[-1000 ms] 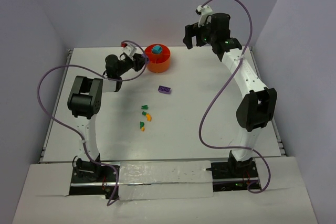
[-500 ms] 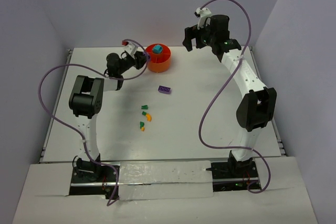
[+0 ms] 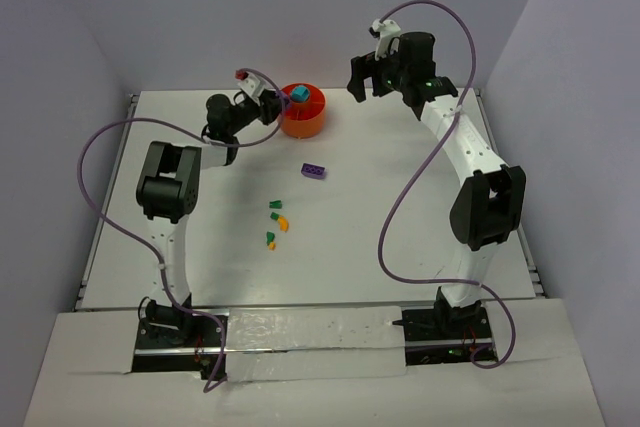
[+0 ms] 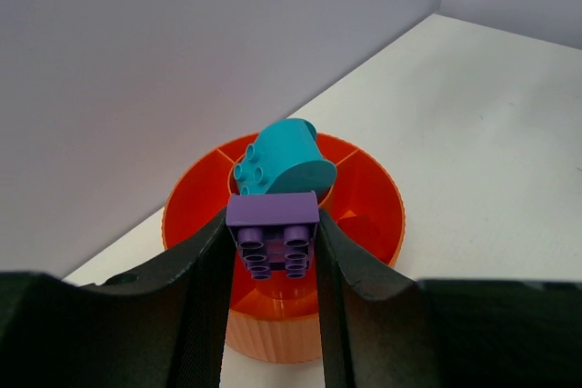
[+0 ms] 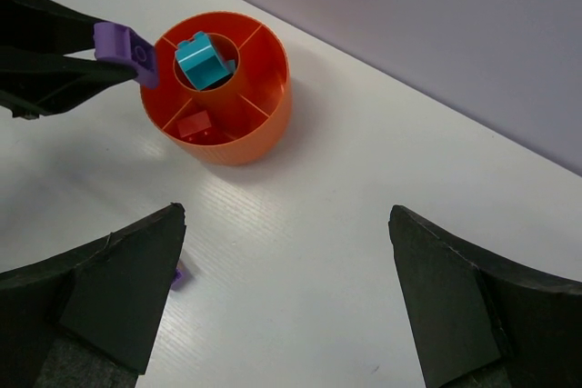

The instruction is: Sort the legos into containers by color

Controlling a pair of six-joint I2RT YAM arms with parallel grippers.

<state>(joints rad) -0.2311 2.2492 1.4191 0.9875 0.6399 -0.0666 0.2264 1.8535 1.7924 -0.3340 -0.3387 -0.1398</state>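
Since a second ago the left jaws have edged forward and a little upward, bringing their load to the orange tub [image 3: 303, 123]. The right arm has lowered slightly at the far side.

The left jaws are clamped on a purple brick [image 4: 272, 226], studs facing the wrist camera. It hangs at the tub's near rim [image 4: 195, 211], raised above it, with the divided compartments just ahead of the jaws. From the right wrist view the purple brick [image 5: 127, 48] overlaps the edge of the tub [image 5: 259, 124], but I cannot tell whether it is fully over a compartment. It is not yet let go.

The right jaws stand wide apart with nothing between them, hovering high, with the tub below and ahead of them.

Sorting looks early. A teal brick [image 4: 280, 166] sits tilted in the central ring, just beyond the held brick. A red piece [image 5: 193, 124] lies in one outer compartment. The other compartments I can see look bare.

Left on the tabletop [image 3: 400, 217], well behind the left jaws and toward the arm bases, are a second purple brick [image 3: 314, 171] and a loose cluster of green and orange pieces [image 3: 277, 222]. So I judge one brick is about to go in, and several more are to be fetched afterwards.
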